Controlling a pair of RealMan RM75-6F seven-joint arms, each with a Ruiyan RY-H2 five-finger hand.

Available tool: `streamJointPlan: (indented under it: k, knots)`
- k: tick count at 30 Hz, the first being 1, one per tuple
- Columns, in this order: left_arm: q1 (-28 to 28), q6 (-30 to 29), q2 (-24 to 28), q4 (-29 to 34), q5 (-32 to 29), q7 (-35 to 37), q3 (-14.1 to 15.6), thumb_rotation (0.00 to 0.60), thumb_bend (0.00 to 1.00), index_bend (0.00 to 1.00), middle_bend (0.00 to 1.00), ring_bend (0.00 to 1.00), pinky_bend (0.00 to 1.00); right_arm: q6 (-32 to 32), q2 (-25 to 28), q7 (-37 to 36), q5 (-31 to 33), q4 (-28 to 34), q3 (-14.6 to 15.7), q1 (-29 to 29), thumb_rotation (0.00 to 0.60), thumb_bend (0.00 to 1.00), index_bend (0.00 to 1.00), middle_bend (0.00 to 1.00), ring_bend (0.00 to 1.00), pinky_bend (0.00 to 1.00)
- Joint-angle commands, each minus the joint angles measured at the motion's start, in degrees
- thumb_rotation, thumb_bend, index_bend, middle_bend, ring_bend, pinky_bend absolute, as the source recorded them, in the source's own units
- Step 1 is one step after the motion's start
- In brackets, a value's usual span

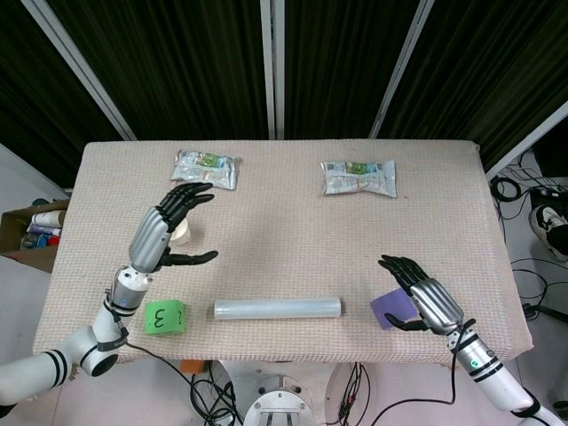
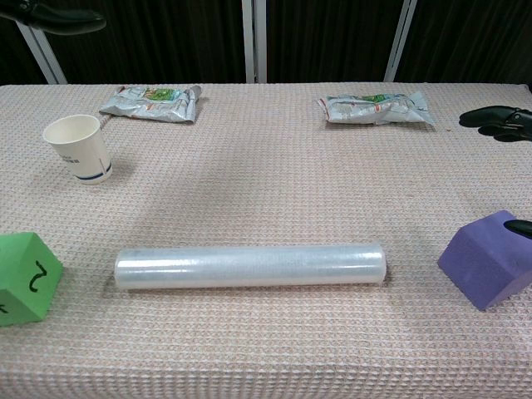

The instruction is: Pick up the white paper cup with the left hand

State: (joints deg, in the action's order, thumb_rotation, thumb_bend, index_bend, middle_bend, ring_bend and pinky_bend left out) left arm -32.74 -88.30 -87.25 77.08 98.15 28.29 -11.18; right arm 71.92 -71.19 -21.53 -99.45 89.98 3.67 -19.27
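The white paper cup [image 2: 80,148] stands upright on the left side of the table; in the head view only a sliver of the cup [image 1: 184,234] shows behind my left hand. My left hand [image 1: 167,228] hovers above the cup with its fingers spread and the thumb out, holding nothing. In the chest view only its dark fingertips [image 2: 51,17] show at the top left, well above the cup. My right hand [image 1: 421,296] rests open at the front right, over a purple block [image 2: 485,258], gripping nothing.
A roll of clear film [image 2: 249,265] lies across the front middle. A green cube [image 2: 25,278] sits at the front left. Two foil snack bags [image 2: 152,103] [image 2: 376,107] lie near the table's far edge. A cardboard box [image 1: 30,233] stands on the floor at left.
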Motion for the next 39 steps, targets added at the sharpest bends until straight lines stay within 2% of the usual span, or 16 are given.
streamJointPlan:
  k: [1, 4, 7, 10, 14, 19, 23, 28, 32, 39]
  knots:
    - [-0.1, 0.2, 0.0, -0.4, -0.5, -0.1, 0.3, 0.6, 0.05, 0.18, 0.13, 0.12, 0.16, -0.2, -0.1, 0.1, 0.4, -0.1, 0.0, -0.1, 0.6, 0.23, 0.02, 0.04, 0.0, 0.0]
    - [-0.1, 0.8, 0.3, -0.9, -1.2, -1.3, 0.5, 0.6, 0.05, 0.18, 0.13, 0.12, 0.16, 0.0, 0.0, 0.5, 0.6, -0.1, 0.3, 0.0, 0.6, 0.23, 0.02, 0.04, 0.0, 0.0]
    - [-0.2, 4.5, 1.5, -1.4, -3.3, -5.6, 1.1, 0.6, 0.05, 0.18, 0.13, 0.12, 0.16, 1.4, 0.3, 0.7, 0.2, 0.0, 0.4, 0.4, 0.6, 0.23, 0.02, 0.04, 0.0, 0.0]
    - [-0.8, 14.9, 4.9, 0.5, -9.6, -16.0, 2.3, 0.6, 0.05, 0.19, 0.13, 0.12, 0.16, 3.6, 0.5, 0.7, -0.7, -0.2, 0.8, 1.2, 0.6, 0.23, 0.02, 0.04, 0.0, 0.0]
    - [-1.9, 26.1, 7.8, 4.3, -19.6, -27.1, 2.4, 0.6, 0.05, 0.19, 0.13, 0.12, 0.16, 5.2, 0.7, 0.6, -1.2, -0.6, 1.2, 2.0, 0.6, 0.23, 0.02, 0.04, 0.0, 0.0]
    - [-3.0, 33.0, 8.7, 6.4, -30.9, -36.2, 1.6, 0.6, 0.05, 0.19, 0.13, 0.12, 0.16, 6.0, 0.5, -0.3, -0.8, -1.5, 1.4, 2.4, 0.6, 0.24, 0.02, 0.04, 0.0, 0.0]
    - [-4.0, 35.4, 8.6, 6.5, -36.4, -41.0, 1.5, 0.6, 0.05, 0.19, 0.13, 0.12, 0.17, 6.2, 0.1, -1.3, -0.6, -2.5, 1.4, 2.5, 0.6, 0.24, 0.01, 0.04, 0.0, 0.0]
    - [-5.4, 38.2, 9.3, 7.1, -41.7, -44.7, 1.5, 0.6, 0.05, 0.19, 0.13, 0.12, 0.17, 6.5, -0.4, -2.0, -0.4, -3.3, 1.3, 2.5, 0.6, 0.24, 0.02, 0.04, 0.0, 0.0]
    - [-7.0, 41.1, 7.9, 4.4, -44.3, -44.4, 1.2, 0.6, 0.05, 0.23, 0.13, 0.12, 0.19, 6.5, -0.6, -2.6, -0.1, -3.9, 1.3, 2.6, 0.6, 0.24, 0.01, 0.04, 0.0, 0.0]
    - [-9.9, 45.9, 5.2, -1.2, -46.7, -42.7, 0.5, 0.6, 0.07, 0.31, 0.18, 0.14, 0.31, 7.3, -0.6, -3.0, 0.1, -4.4, 1.5, 3.1, 0.6, 0.24, 0.01, 0.04, 0.0, 0.0]
